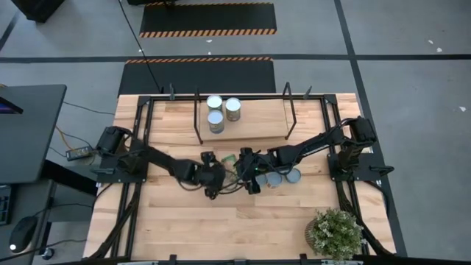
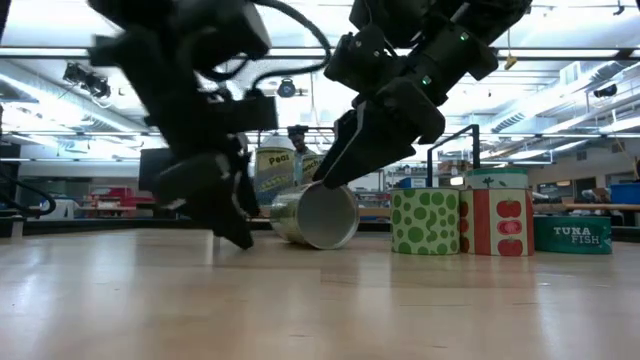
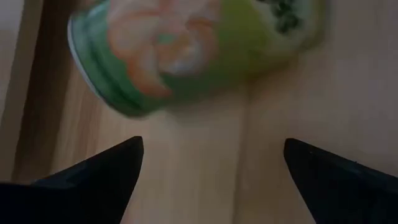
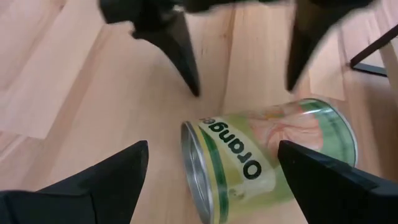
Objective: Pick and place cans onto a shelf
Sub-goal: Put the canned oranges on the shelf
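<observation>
A green can with an orange-fruit label [image 4: 267,163] lies on its side on the table between my two grippers, its round end toward the near edge [image 2: 322,216]. My left gripper [image 3: 211,162] is open just to the can's left [image 2: 232,215]. Its fingers also show beyond the can in the right wrist view [image 4: 239,68]. My right gripper [image 4: 211,168] is open and slants down at the can from the right [image 2: 335,172]. Three cans [image 1: 223,112] stand on the shelf [image 1: 257,121] at the far side.
Upright cans stand right of the fallen one: a green-dotted one [image 2: 425,221], a tomato one [image 2: 497,222] and a low tuna tin [image 2: 572,234]. A potted plant [image 1: 337,232] stands at the near right corner. Black shelf rods [image 1: 291,110] rise at the far side.
</observation>
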